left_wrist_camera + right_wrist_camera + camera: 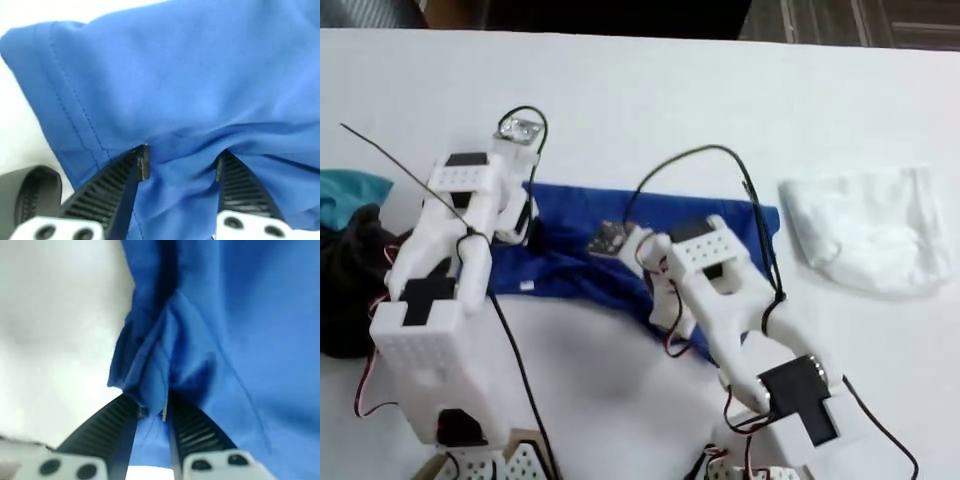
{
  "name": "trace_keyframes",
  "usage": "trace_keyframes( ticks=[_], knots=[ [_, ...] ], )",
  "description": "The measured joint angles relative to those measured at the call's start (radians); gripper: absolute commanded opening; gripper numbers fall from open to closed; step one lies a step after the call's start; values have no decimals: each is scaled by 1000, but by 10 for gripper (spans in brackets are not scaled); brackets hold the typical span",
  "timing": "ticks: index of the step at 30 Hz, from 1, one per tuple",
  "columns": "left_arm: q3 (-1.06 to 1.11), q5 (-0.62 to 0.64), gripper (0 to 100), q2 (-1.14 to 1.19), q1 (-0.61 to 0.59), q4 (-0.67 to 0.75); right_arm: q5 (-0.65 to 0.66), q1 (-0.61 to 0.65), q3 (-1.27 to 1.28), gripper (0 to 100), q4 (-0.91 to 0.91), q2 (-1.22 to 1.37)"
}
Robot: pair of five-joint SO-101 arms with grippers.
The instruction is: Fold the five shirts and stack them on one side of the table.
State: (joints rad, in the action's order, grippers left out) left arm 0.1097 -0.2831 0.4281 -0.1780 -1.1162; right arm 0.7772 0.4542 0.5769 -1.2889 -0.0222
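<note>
A blue shirt (590, 245) lies crumpled in the middle of the white table (650, 90). My left gripper (527, 226) rests on the shirt's left end; in the left wrist view the gripper (181, 164) is open, its fingers (141, 161) straddling a raised fold of the blue shirt (200, 80). My right gripper (661, 300) sits at the shirt's near edge. In the right wrist view that gripper (152, 413) is shut on a bunched fold of the blue shirt (250, 330), with bare table beside it.
A folded white shirt (865, 230) lies at the right side of the table. A black shirt (348, 290) and a teal shirt (350, 190) are heaped at the left edge. Cables (690, 160) loop over the blue shirt.
</note>
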Motion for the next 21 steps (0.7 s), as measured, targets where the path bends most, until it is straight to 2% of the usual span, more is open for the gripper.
trace_keyframes(
  ticks=[9, 17, 21],
  knots=[
    [0, 0, 229, 0, 0, 8, 74, -75, -308, 20, -68, 64],
    [0, 0, 229, 0, 0, 18, 101, -86, -637, 21, -77, 379],
    [0, 0, 229, 0, 0, 18, 101, -87, -821, 24, -149, 540]
  ],
)
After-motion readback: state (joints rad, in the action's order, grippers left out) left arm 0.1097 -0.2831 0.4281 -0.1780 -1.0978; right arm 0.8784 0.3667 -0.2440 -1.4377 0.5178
